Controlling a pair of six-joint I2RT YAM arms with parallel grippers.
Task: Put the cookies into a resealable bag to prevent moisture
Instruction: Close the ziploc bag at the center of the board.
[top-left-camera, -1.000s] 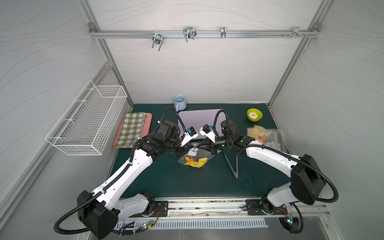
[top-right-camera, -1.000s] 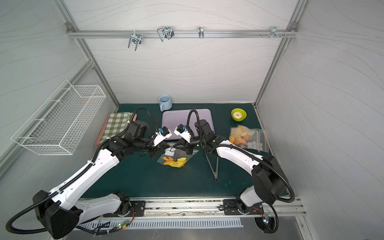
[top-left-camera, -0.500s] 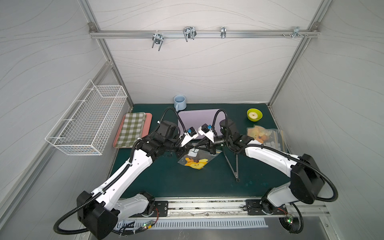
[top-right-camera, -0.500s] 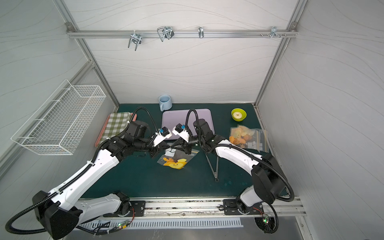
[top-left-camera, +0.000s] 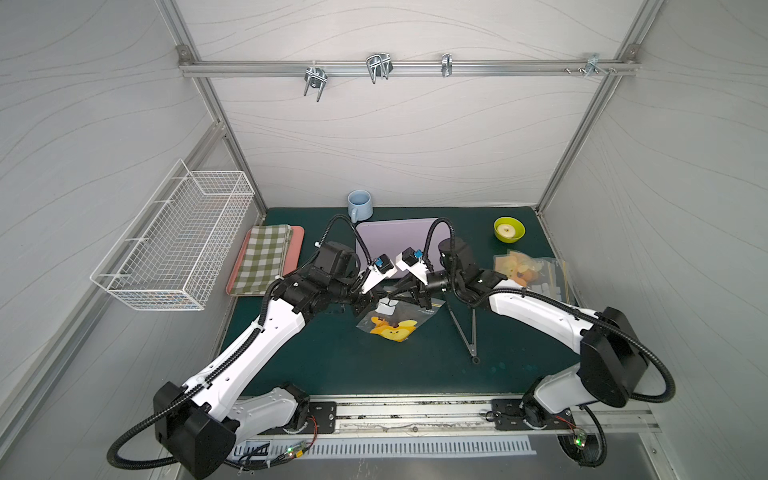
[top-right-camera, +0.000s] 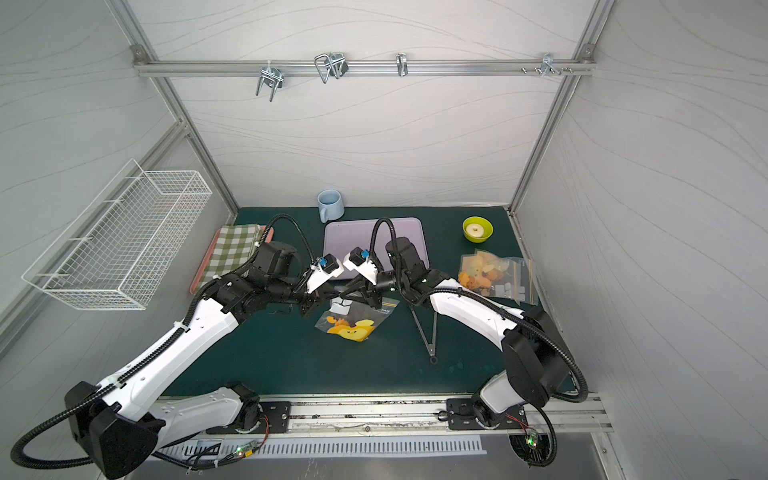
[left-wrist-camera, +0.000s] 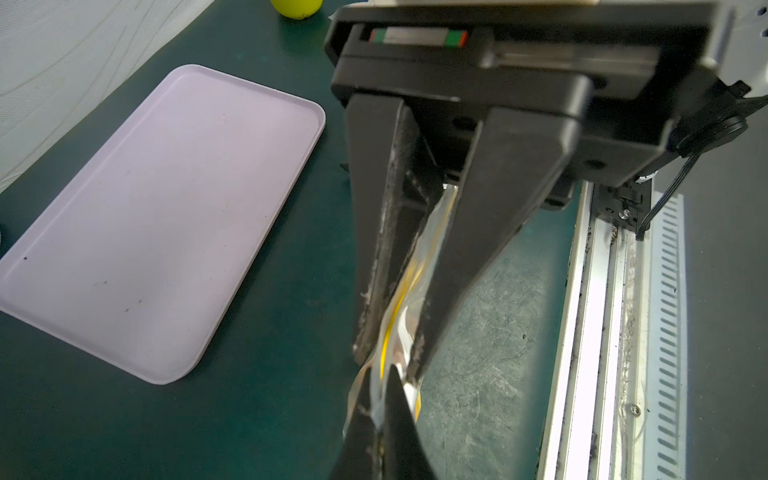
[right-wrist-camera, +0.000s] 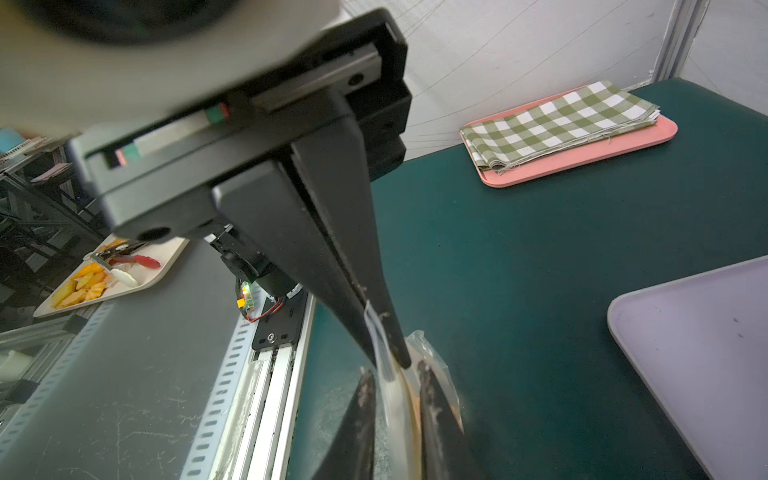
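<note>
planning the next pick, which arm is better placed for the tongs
Right, probably: the tongs lie on its side of the bag, and the left gripper is shut on the bag's edge.

**Desk:** What lines the rear edge of the table?

**Photographer:** A mug left of centre, a tray just before it, and a bowl near the rear right corner.

**Desk:** And the sides?

**Photographer:** A folded cloth lies on a second tray at the left edge. The cookies lie in the bowl, and a pile of bags lies at the right edge. At centre, the left end effector and right end effector meet on the resealable bag, with tongs to its right.
</note>
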